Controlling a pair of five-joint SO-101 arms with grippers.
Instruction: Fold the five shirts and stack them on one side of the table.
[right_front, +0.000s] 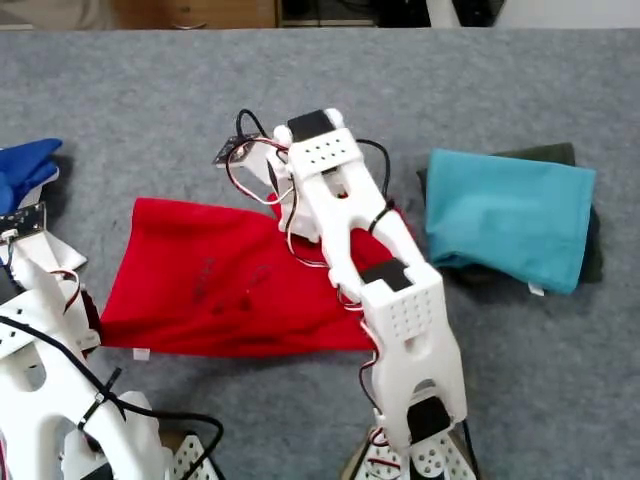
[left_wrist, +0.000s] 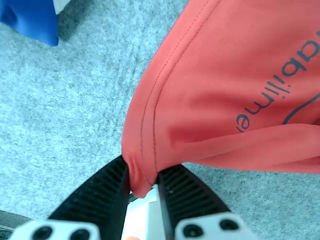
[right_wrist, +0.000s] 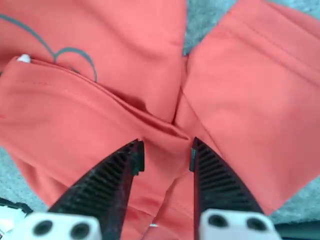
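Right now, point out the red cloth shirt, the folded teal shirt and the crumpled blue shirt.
red cloth shirt (right_front: 200, 285): high view, middle of its fabric.
folded teal shirt (right_front: 505, 215): high view, centre of its top.
crumpled blue shirt (right_front: 25, 165): high view, its bunched part.

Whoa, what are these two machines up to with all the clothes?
Two robot arms are working on a red shirt lying in the middle of the grey table. The left gripper pinches one edge of it, while the right gripper sits open over its overlapping layers. Off to one side, a teal shirt lies folded on top of a dark shirt, and a blue shirt sits at the opposite edge.
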